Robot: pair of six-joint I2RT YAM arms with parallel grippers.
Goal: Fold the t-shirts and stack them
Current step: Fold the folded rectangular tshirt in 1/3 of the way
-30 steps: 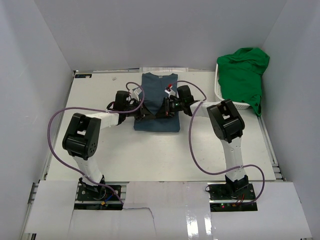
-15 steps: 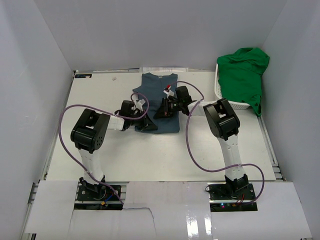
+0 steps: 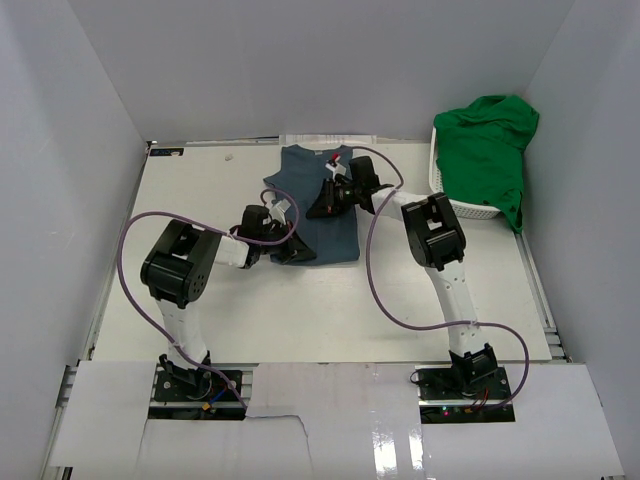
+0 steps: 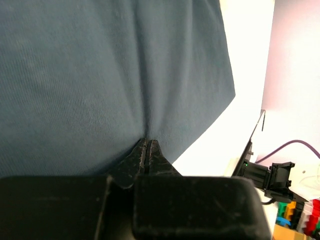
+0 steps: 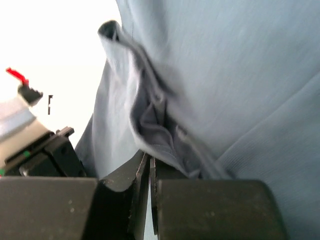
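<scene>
The slate-blue t-shirt [image 3: 338,238] lies at the middle back of the white table [image 3: 190,190], its lower part spread nearly flat. My left gripper [image 3: 288,250] is at its lower left edge, shut on a pinch of the blue cloth [image 4: 100,75], jaws together at the tips [image 4: 148,142]. My right gripper [image 3: 322,205] sits over the shirt's middle, shut with a folded hem of the blue shirt [image 5: 225,75] caught at its tip [image 5: 150,159]. The bright green t-shirt [image 3: 487,145] is heaped in the basket at the back right.
The white lattice basket [image 3: 440,186] stands against the right wall at the back. Purple cables [image 3: 375,270] loop from both arms over the table. Grey walls close in the left, back and right sides.
Both shut grippers have come down at the blue shirt; the right gripper moved toward the back, the left gripper moved slightly toward the near side, and the shirt is spread nearly flat at its lower part.
</scene>
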